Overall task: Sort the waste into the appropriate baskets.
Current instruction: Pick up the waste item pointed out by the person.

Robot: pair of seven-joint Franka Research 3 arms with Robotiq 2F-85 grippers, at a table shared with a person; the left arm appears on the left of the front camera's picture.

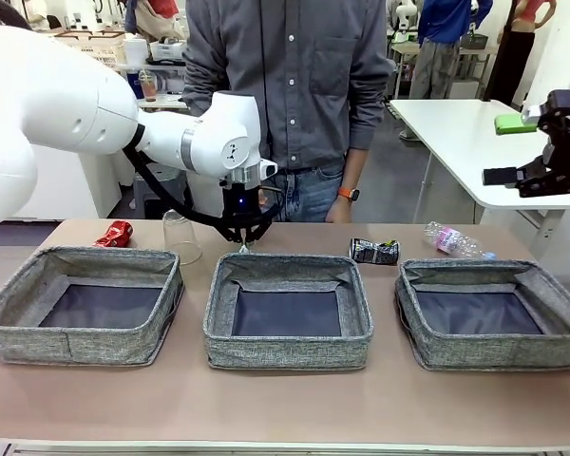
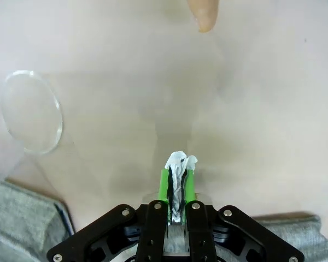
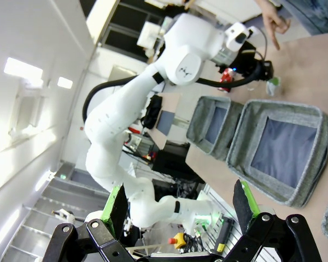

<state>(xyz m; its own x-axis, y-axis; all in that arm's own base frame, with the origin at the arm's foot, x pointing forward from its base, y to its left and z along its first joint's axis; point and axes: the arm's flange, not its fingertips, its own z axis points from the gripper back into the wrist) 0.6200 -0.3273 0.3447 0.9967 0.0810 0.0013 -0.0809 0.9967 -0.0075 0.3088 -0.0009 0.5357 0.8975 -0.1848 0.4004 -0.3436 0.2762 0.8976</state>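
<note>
Your left jaws pinch the crumpled white tissue (image 2: 179,162), seemingly just behind the middle basket (image 1: 288,353) for dropping in; right jaws spread, idle

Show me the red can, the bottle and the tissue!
crushed red can (image 1: 115,234), front view, middle of its body.
clear plastic bottle (image 1: 449,238), front view, its clear side.
crumpled white tissue (image 2: 180,162), left wrist view, its top tuft.

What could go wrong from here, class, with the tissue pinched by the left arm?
The crumpled white tissue is a thin wad between the left gripper's fingers, so it might slip out short of the middle grey woven basket. The clear plastic cup stands close beside that arm; a sideways swing could topple it. A person's fingertip is near too.
</note>
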